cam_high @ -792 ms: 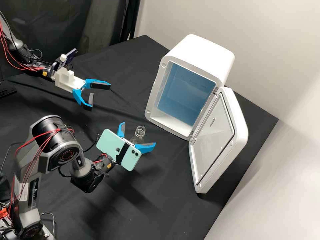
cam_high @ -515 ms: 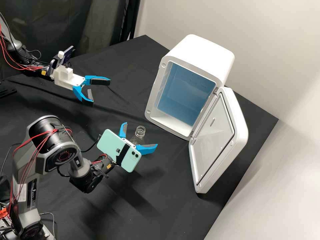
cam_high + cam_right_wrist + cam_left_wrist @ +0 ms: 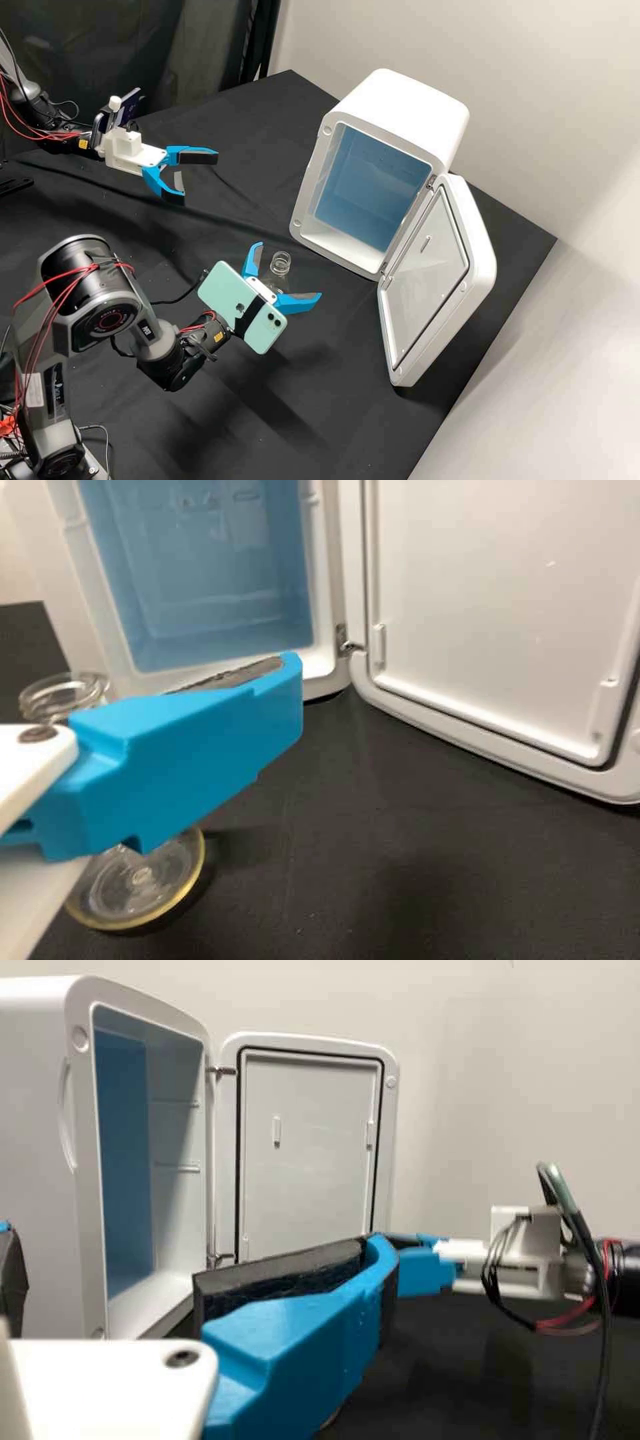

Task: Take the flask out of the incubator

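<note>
1. A clear glass flask [image 3: 280,264] stands upright on the black bench [image 3: 267,127]. It is outside the incubator [image 3: 393,110], just in front of the open front.
2. The incubator is a white box with a pale blue inside. Its door [image 3: 437,267] is swung fully open to one side, showing a white inner panel.
3. The right gripper [image 3: 288,271] sits well above the bench at the flask. Its two blue fingers [image 3: 298,299] are spread wide, one on each side of the flask. I cannot tell whether either finger touches the glass.
4. In the right wrist view, one blue finger crosses in front of the flask, with the blue inside of the incubator beyond it.
5. The left gripper [image 3: 197,178] hangs above the bench, well apart from the flask and the incubator. Its fingers are parted with nothing between them.
</note>
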You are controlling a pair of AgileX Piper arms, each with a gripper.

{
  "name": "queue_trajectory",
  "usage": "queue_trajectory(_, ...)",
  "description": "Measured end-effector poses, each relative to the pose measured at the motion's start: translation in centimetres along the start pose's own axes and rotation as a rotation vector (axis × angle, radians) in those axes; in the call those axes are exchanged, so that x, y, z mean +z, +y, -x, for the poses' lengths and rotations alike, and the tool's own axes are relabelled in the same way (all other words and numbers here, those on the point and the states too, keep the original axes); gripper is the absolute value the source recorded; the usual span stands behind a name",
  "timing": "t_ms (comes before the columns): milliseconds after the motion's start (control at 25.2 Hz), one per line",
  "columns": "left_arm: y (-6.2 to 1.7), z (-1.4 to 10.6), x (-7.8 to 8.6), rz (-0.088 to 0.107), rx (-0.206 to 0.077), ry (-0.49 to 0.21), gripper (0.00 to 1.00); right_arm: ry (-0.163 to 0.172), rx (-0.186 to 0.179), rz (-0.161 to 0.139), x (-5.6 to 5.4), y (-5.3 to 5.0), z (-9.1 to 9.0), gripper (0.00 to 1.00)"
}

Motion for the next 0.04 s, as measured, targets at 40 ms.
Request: queue_trajectory(40,-0.01,0.00,0.02,-0.001,-0.001,-0.002,1.00,-0.001,0.006,-0.008,-0.01,0.15,0.12,1.00)
